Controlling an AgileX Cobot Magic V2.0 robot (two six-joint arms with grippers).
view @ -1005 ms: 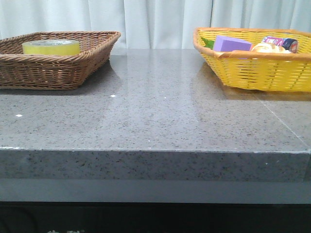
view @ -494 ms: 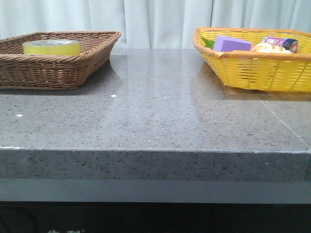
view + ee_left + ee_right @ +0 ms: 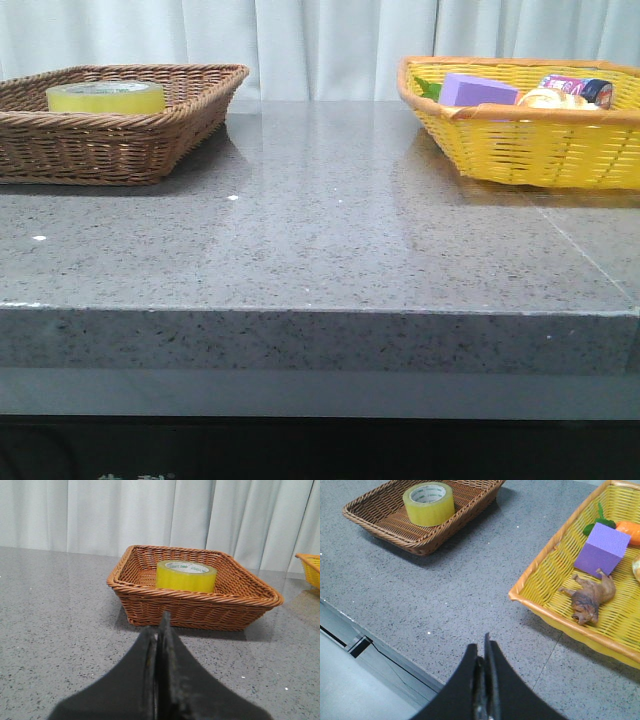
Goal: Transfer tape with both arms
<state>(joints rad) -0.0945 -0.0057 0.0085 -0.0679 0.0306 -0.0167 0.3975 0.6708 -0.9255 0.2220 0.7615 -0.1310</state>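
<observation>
Yellow tape (image 3: 186, 576) lies flat inside a brown basket (image 3: 200, 607) on a grey counter (image 3: 320, 240). Both arms' fingers, left (image 3: 159, 630) and right (image 3: 485, 652), are clenched, grasping nothing

The tape (image 3: 186, 576), a squat translucent yellow roll with a white-labelled core, is laid flat, hollow centre upward, ahead of the left gripper (image 3: 159, 630) and well apart from it.
</observation>
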